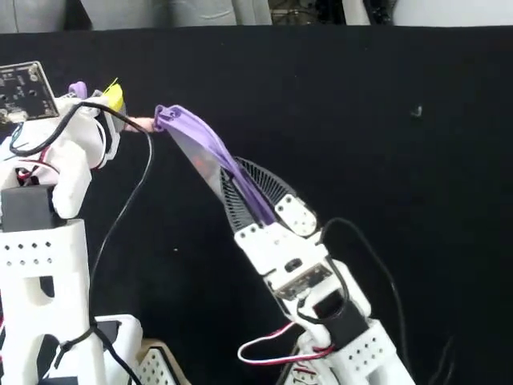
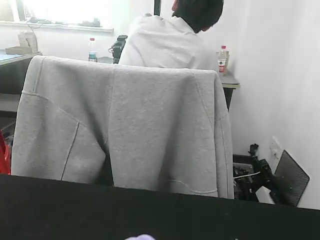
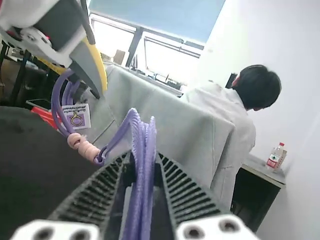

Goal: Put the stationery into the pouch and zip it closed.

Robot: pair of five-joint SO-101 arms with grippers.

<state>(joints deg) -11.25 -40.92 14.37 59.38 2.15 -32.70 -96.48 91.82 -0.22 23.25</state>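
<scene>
The pouch (image 1: 210, 160), clear-walled with a purple zip edge, is held up above the black worktop (image 1: 385, 128), slanting from the right end effector (image 1: 247, 196) towards the left end effector (image 1: 108, 100). The lower end of the pouch is clamped between the black ribbed fingers (image 1: 268, 180) of the right end effector, which is closed on it. At the upper end of the pouch a string of pink beads (image 1: 140, 124) leads off to the left end effector; whether that end effector is closed cannot be told. From the right wrist the purple edge of the pouch (image 3: 141, 135) is seen edge-on between the ribbed fingers, and details lost from above are shown beyond it: a purple cord (image 3: 59, 105) looped under the left end effector (image 3: 87, 65), a small white tag (image 3: 76, 116) on the cord, and the beads (image 3: 82, 145) joining cord to pouch. From the left wrist, a sliver of purple (image 2: 142, 237) is seen at the picture edge. A grey garment (image 2: 125, 125) draped over a chair is seen behind the worktop. A black cable (image 1: 128, 208) hangs beside the pouch, by the left arm.
</scene>
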